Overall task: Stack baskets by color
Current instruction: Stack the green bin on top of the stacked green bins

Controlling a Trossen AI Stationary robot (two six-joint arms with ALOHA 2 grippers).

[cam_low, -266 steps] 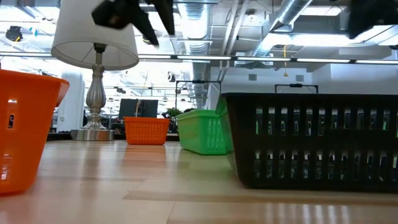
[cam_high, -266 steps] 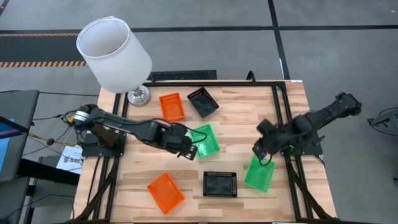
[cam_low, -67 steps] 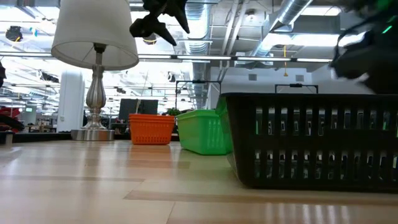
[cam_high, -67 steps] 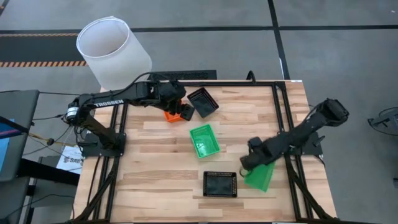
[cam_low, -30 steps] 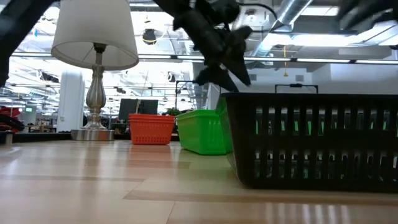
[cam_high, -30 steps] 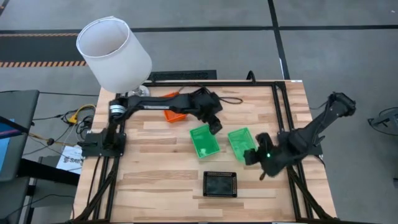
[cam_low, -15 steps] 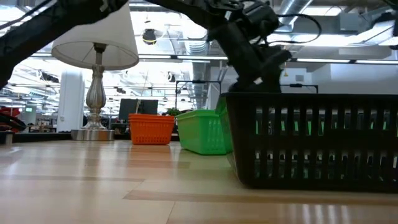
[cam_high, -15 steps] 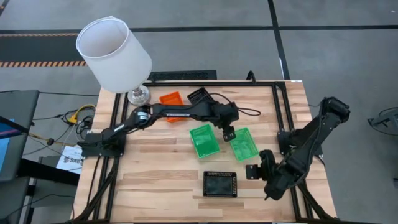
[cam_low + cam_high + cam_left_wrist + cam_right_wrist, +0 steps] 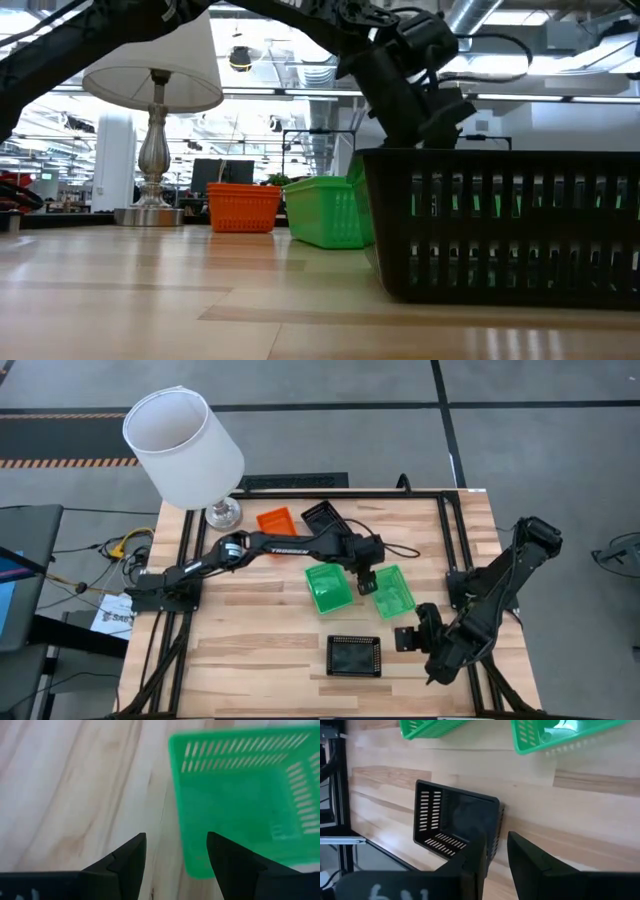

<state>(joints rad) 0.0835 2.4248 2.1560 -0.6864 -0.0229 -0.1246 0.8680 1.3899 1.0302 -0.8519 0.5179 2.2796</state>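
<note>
While the shut right claw (image 9: 408,637) holds nothing, the open left claw (image 9: 364,586) has shifted between both green baskets (image 9: 328,587).

On the counter (image 9: 250,650), two baskets lie side by side at the middle — one (image 9: 328,587) left, one (image 9: 393,591) right. A third basket (image 9: 354,656) sits nearer the front edge. Two more (image 9: 276,519) (image 9: 322,515) lie at the back, beside the lamp (image 9: 186,445) in the back-left corner.

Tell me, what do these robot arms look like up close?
Both are dark, jointed arms. The left arm has white lettering along one link and a thin black cable looping beside its wrist. The left gripper and right gripper each end in two blunt black fingers.
</note>
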